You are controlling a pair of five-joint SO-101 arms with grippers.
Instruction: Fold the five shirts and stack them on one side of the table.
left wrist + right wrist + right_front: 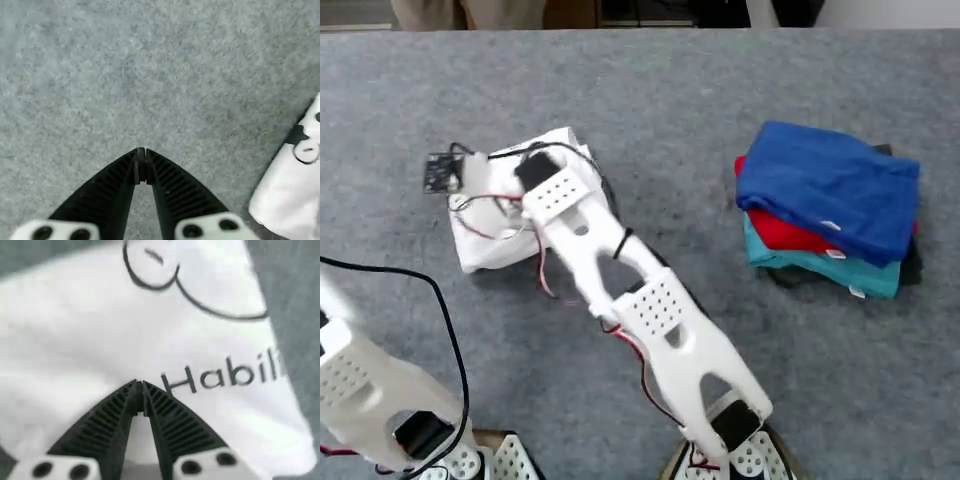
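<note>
Risk first: right arm has its jaws closed tip to tip with nothing pinched, over the white shirt. Pushing or dragging like that would likely rumple the fold. A one-edge grab could let it fall open on the way to the stack. Stack is skewed, with the blue shirt on top overhanging, so a sloppy drop could slide it. White shirt lies left of centre on the tabletop, well apart from the stack at right. It is folded, print side up. Long axis looks diagonal, near-left to far-right, but the arm covers much of it. Left arm sits near-left, jaws also closed, over bare tabletop.
</note>
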